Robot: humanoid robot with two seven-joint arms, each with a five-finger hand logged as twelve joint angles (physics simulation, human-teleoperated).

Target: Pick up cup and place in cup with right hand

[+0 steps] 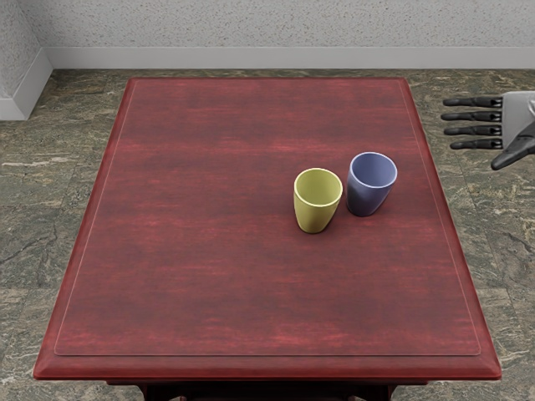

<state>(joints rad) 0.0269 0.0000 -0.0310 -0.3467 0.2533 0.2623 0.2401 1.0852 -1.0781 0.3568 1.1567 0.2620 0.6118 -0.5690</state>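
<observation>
Speckled pale grey wall [251,25] at the back, with a plain light baseboard [251,58] below it. Brown-grey stone-patterned floor [33,217] on both sides of a dark red wooden table [184,259], its top streaked with brighter red (a thin pale line runs just inside the edge).

Right of the table's middle: a tapered, smooth yellow-green cup [314,217], upright, mouth up, wider at the rim than at the base. Just beside it to the right, and a little farther back: a smooth blue-violet cup [364,196] of similar shape, also upright on the tabletop. The two cups stand separately, neither inside the other.

Far right, beyond the table's right edge in view: the right hand [517,121], grey with black fingers [475,102]. Four extend leftward, nearly straight and side by side; black thumb [512,156] angled down and left. Fingers released, grasping nothing, well apart from both cups.
</observation>
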